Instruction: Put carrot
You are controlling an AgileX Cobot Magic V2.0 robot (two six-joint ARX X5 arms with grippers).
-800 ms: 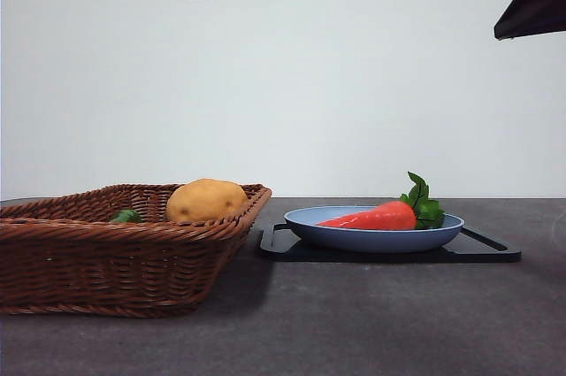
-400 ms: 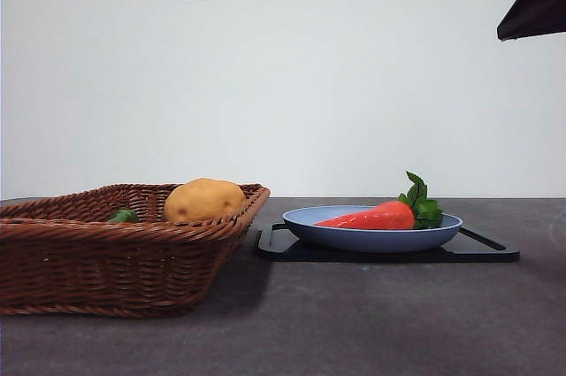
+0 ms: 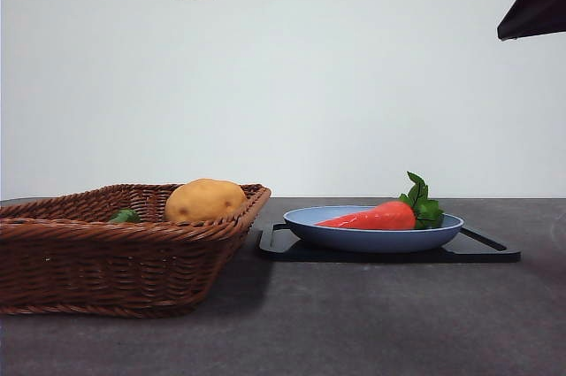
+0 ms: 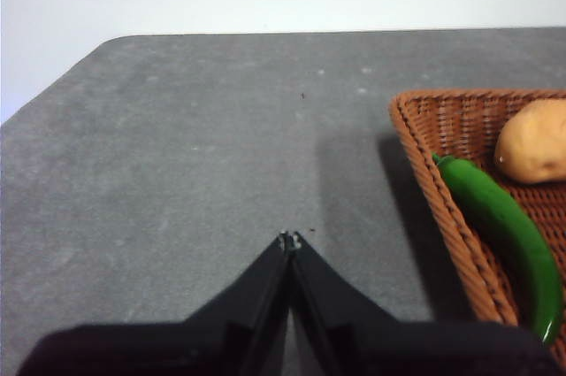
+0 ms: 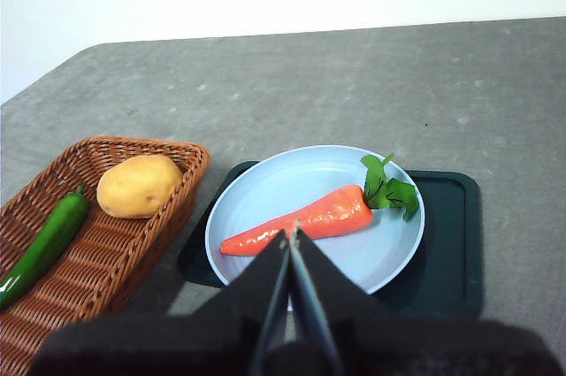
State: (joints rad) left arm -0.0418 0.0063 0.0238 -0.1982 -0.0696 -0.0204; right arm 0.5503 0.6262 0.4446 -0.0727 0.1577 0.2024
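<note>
Seen from the front, only a small green end of the pepper above the rim of the basket, the rest hidden behind the woven wall. Cut off at the picture edge in the left wrist view: the potato and the far part of the basket. From the front, only a dark tip of one arm at the top right corner; cannot tell from this view alone which arm. Lower side of the carrot hidden behind the rim of the plate in the front view, but shown whole in the right wrist view.

Compared with half a second ago, no visible change: basket, potato, plate and tray in the same places, the dark tip at the same corner. Against one second ago, the tip in the same place too.

Left gripper: jaws pressed together, tips meeting, nothing between them; held above the bare grey tabletop, beside the basket, apart from the pepper. Right gripper: jaws closed tip to tip as well, holding nothing; raised above the plate, its tips lined up over the middle of the carrot, no contact to see.

Carrot lying on its side in the blue plate, leaves toward the side far from the basket, thin end toward the basket. Plate resting on the dark tray, just beside the basket. Potato and pepper inside the basket.
</note>
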